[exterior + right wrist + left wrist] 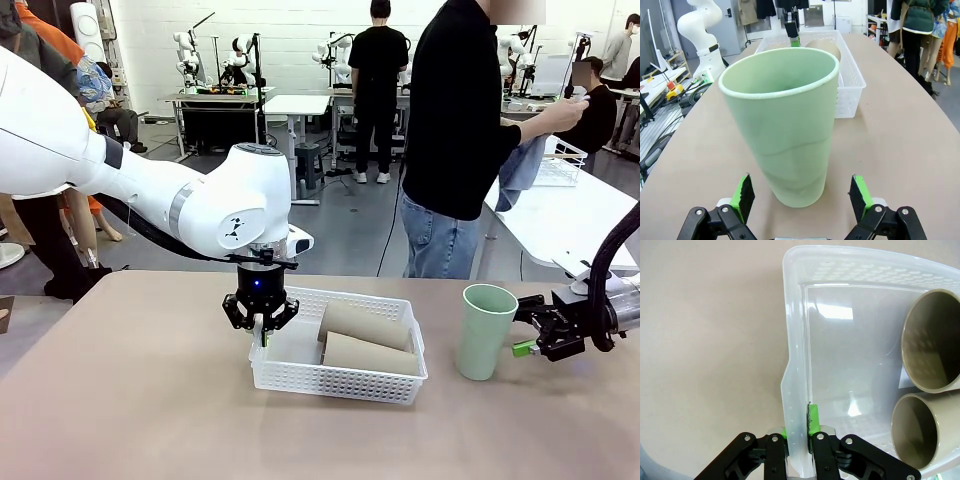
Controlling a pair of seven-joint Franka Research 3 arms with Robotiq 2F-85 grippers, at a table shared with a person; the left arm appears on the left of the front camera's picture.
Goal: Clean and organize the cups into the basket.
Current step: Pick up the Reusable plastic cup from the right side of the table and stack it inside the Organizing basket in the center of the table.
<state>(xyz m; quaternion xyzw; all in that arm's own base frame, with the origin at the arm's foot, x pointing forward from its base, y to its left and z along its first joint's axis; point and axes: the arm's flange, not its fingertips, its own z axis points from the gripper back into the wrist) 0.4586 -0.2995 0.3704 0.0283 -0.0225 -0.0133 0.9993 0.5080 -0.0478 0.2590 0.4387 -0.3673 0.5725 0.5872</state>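
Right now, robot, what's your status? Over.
Left hand shut on basket wall. Right hand open at upright mint cup. Two brown cups lying in basket.

**A:** What is getting lost in the front view?

**B:** At centre frame, the basket's (300, 378) near wall is covering the lower sides of the brown cups (365, 323). The right edge is cutting off the arm behind the right gripper (522, 328).

**A:** And at the wrists?

**B:** In the left wrist view, the right edge is slicing through both brown cups, and the basket wall is masking most of one pad of the left gripper (799, 427). In the right wrist view, the green cup (782, 125) is blocking much of the basket at upper centre.
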